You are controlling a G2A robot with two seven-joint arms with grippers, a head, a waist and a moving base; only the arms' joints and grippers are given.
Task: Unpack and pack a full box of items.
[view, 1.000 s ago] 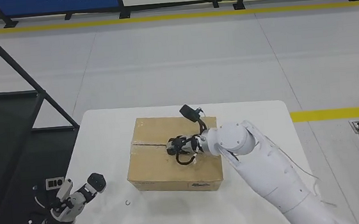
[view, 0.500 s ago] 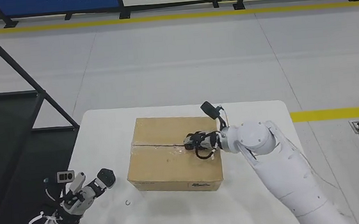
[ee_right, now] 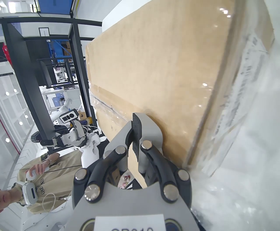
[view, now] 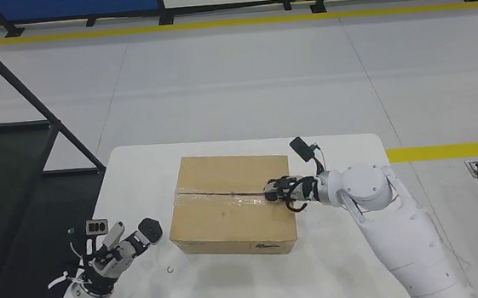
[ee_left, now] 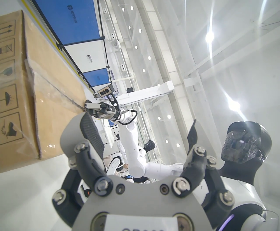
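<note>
Right end effector point(view: 269, 189), pinched together, meets box point(view: 220, 221) at its lengthwise left-right seam.

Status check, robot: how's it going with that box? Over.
Right gripper shut, at the box top seam. Left gripper open, clear of it. Box closed. Nothing blocking.

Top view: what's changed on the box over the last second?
The shut right gripper slid along the taped seam of the box, from its middle toward its right-hand edge. The open left gripper drifted slightly toward the box. The box stayed put, flaps closed; nothing was gripped or released.
</note>
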